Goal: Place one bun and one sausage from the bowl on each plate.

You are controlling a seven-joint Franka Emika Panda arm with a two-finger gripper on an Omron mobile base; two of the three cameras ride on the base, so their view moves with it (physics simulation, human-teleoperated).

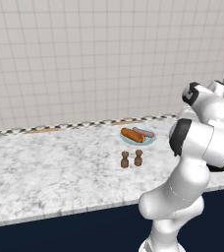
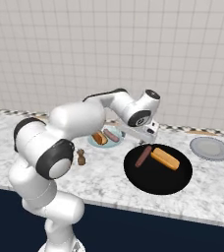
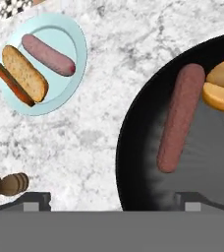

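Hand view looks straight down on the marble counter (image 3: 109,123). Blue plate (image 3: 77,54) at upper left carries a bun (image 3: 24,73) and a sausage (image 3: 48,54) side by side, so that plate looks served. A thin orange-brown piece lies along the bun's outer side; cannot tell if it is part of the bun.

Black bowl (image 3: 133,147) at right holds the second sausage (image 3: 181,115), lying lengthwise near the bowl's rim, and a second bun (image 3: 223,91) just beside it, partly cut off by the frame edge. The two are close but whether they touch is unclear.

Gripper (image 3: 111,201): fingertips spread wide, nothing between them. One tip sits over bare counter, the other over the bowl's floor, near the sausage's lower end. Released, then, and hanging between plate and bowl.

Right base view: arm reaches forward with the hand low at the bowl's far-left rim. Grey plate (image 2: 210,148) lies beyond the bowl to the right, well apart from the blue one, bare. Judgement: half the task is done; bowl contents are meant for the grey plate, and the sausage lies nearer the hand.

Two brown shakers (image 1: 131,158) stand upright in front of the blue plate, out of the hand's likely path.
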